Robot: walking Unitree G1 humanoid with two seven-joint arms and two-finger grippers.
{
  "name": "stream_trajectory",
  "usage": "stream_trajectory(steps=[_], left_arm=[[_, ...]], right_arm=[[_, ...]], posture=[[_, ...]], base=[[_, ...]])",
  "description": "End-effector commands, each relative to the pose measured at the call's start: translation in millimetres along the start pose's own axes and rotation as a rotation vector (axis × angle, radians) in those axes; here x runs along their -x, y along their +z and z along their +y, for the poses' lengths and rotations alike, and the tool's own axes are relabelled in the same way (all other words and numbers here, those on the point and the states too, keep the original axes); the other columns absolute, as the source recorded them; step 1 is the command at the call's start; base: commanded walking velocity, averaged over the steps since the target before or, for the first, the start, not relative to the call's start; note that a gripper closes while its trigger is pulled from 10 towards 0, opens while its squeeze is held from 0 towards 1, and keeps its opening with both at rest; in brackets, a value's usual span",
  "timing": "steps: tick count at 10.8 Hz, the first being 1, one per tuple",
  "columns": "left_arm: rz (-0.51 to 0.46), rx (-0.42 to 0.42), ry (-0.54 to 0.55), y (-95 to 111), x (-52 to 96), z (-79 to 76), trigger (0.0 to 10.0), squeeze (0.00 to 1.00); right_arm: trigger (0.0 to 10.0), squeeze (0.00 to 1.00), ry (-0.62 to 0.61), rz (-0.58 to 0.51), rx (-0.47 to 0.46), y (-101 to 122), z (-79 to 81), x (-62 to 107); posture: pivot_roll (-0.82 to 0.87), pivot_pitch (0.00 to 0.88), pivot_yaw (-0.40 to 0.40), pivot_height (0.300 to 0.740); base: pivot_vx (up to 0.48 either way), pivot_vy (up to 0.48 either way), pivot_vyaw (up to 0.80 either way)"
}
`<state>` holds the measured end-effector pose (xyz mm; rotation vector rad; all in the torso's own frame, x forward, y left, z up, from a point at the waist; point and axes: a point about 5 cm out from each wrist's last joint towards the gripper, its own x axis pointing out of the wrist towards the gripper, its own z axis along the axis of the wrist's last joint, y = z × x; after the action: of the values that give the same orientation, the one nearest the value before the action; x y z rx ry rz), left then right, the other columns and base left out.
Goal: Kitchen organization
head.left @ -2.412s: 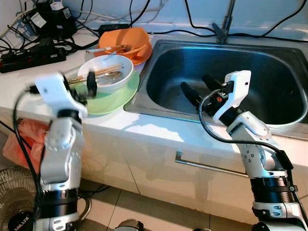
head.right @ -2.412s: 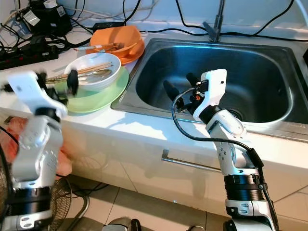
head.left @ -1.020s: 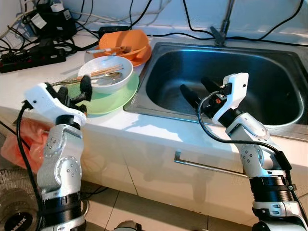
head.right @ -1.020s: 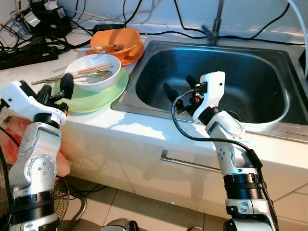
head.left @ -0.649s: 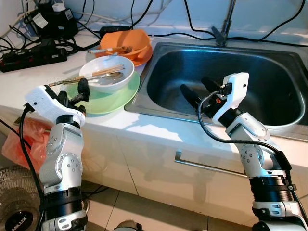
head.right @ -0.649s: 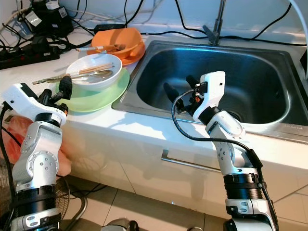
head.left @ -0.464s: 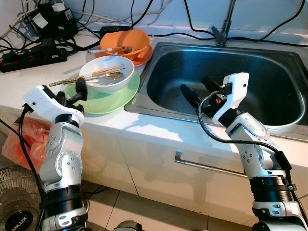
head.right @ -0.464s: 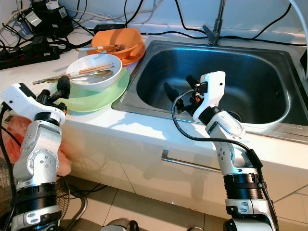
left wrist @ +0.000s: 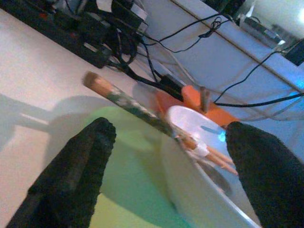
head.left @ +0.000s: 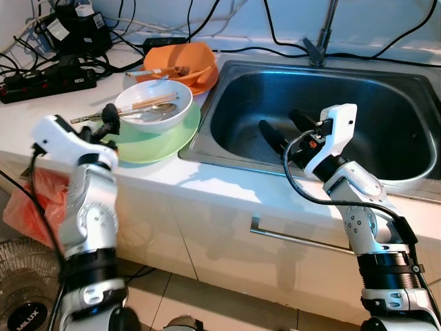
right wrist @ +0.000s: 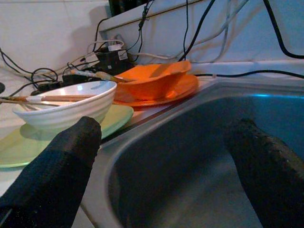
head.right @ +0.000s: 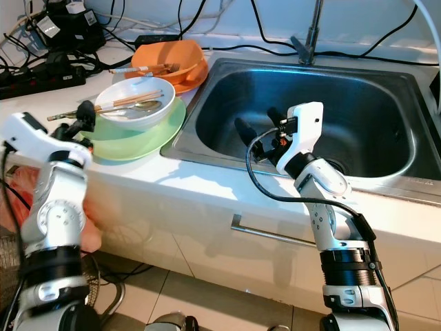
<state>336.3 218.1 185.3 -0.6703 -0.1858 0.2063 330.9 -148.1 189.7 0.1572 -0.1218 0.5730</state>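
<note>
A white bowl [head.left: 153,107] holding chopsticks [head.left: 148,102] and a spoon sits on a green plate [head.left: 155,141] on the counter, left of the sink [head.left: 386,124]. Behind it an orange bowl [head.left: 182,58] with utensils rests on an orange plate. My left gripper [head.left: 103,124] is open at the green plate's left edge, beside the chopstick ends. The left wrist view has the chopstick [left wrist: 128,102], bowl [left wrist: 199,156] and plate [left wrist: 128,180] between the spread fingers. My right gripper [head.left: 279,119] hangs open over the sink basin, holding nothing.
Power strips and tangled black cables [head.left: 48,76] crowd the counter's back left. The faucet [head.left: 320,41] stands behind the sink. A cabinet handle [head.left: 296,238] runs below the counter edge. An orange bag [head.left: 34,200] hangs against the cabinet and a fan [head.left: 24,303] sits on the floor at left.
My left arm has swung its open gripper down and forward, closer to the green plate and the chopstick ends. The right arm has stayed still.
</note>
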Motion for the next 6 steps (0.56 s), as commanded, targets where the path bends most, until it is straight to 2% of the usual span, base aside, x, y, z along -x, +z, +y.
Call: stream_trajectory(steps=[1,2,3,4,6], left_arm=[[0.024,0.038,-0.019,-4,-1.8,-4.5,0.0,0.00],[0.043,0.047,-0.023,-8,-0.5,-5.9,5.5,0.00],[0.062,0.077,-0.013,-13,1.6,-6.0,9.5,0.00],[0.065,0.108,-0.014,-15,1.4,-6.1,0.0,0.00],[0.051,0.100,-0.026,-11,-1.1,-6.5,0.0,0.00]], right_arm=[[10.0,0.98,-0.007,-0.016,0.020,5,-0.1,-1.2],[10.0,0.98,-0.008,-0.016,0.020,5,-0.4,-1.0],[10.0,0.98,-0.010,-0.017,0.020,5,-0.6,-0.9],[10.0,0.98,-0.010,-0.016,0.019,4,-0.2,-1.3],[10.0,0.98,-0.008,-0.015,0.018,4,0.1,-1.5]], posture=[[0.12,0.044,0.094,0.740],[0.11,0.045,0.096,0.740],[0.11,0.045,0.096,0.740],[0.11,0.045,0.095,0.740],[0.11,0.044,0.095,0.740]], base=[[0.000,0.000,0.00],[0.000,0.000,0.00],[0.000,0.000,0.00],[0.000,0.000,0.00],[0.000,0.000,0.00]])
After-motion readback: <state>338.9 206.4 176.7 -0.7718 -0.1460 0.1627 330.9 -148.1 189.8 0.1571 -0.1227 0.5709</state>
